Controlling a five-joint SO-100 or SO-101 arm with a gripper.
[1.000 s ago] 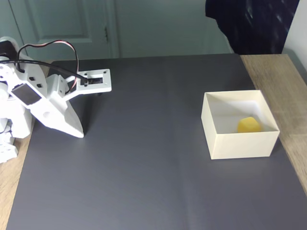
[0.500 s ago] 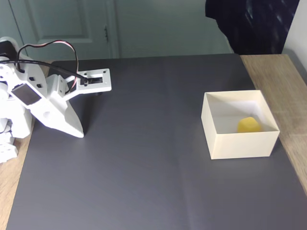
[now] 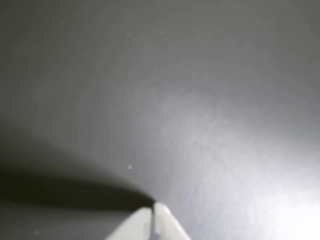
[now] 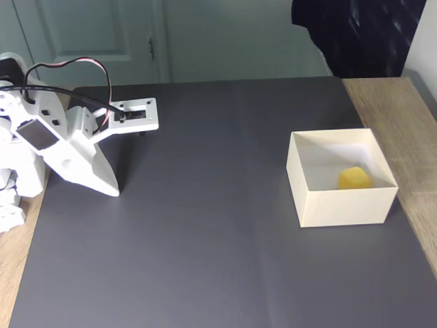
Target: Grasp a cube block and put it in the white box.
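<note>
The cube block (image 4: 354,179) sat inside the white box (image 4: 345,206), right of frame, showing no clear long axis, well apart from the claw (image 4: 115,191) at left, its fingertips (image 3: 161,214) pressed together, empty.

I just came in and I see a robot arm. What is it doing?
The arm isn't holding anything right now. Its gripper is at the left of the fixed view, tip down on the dark mat, and the wrist view shows its fingers closed together with nothing between them. The yellow cube is already lying inside the white box on the right of the fixed view, far from the arm. So the cube looks put away.
</note>
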